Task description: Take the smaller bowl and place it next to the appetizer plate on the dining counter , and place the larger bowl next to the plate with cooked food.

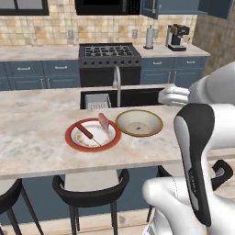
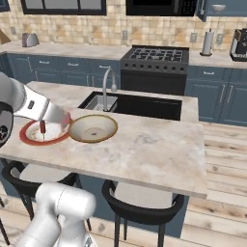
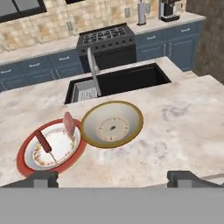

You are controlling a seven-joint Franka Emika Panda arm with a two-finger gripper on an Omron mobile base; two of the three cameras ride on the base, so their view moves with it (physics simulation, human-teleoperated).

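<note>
From the left, we saw the plate with cooked food [image 1: 93,135] lying on the dining counter [image 1: 36,137], a sausage [image 1: 84,130] and a pinkish meat piece [image 1: 104,122] on it. Just to its right, rims touching or nearly so, sat the larger bowl [image 1: 138,122], upright and apart from the arm. Behind both ran the sink [image 1: 137,96] with its faucet [image 1: 117,82].

The white arm [image 1: 195,137] rose at the right of the left base view, its forearm reaching back over the counter's right part. In the hand view the gripper [image 3: 113,178] hung above the counter's near edge, looking down on the bowl; its two dark fingertips [image 3: 41,177] stood wide apart with nothing between them.

The right base view showed the counter's bare right end and the wooden floor [image 2: 224,159]; there the arm crossed over the plate's back part. The left base view showed the coffee maker [image 1: 177,37] whole.
</note>
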